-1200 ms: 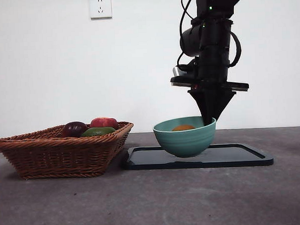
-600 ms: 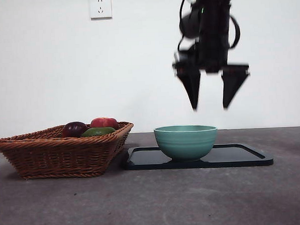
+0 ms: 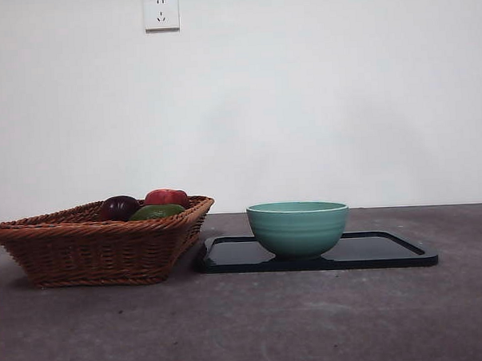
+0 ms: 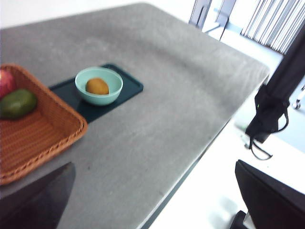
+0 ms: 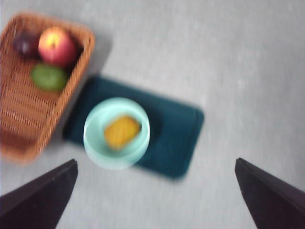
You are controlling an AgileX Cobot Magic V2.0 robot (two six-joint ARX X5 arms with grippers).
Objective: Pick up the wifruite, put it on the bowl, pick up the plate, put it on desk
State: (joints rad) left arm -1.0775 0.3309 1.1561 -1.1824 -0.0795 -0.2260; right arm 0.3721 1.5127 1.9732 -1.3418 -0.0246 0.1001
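A wicker basket [image 3: 99,239] is sitting at the left of the table [image 3: 311,321], carrying a purple fruit [image 3: 119,206], a red fruit [image 3: 167,196] and a green fruit [image 3: 157,210]. Just beside it, at 3 o'clock, the dark plate [image 3: 388,250] is bearing the bowl [image 3: 298,226], and the wifruite [image 5: 122,131] is lying inside. The left tool [image 4: 152,200] and right tool [image 5: 155,195] are hanging high above, both spread wide and holding nothing.
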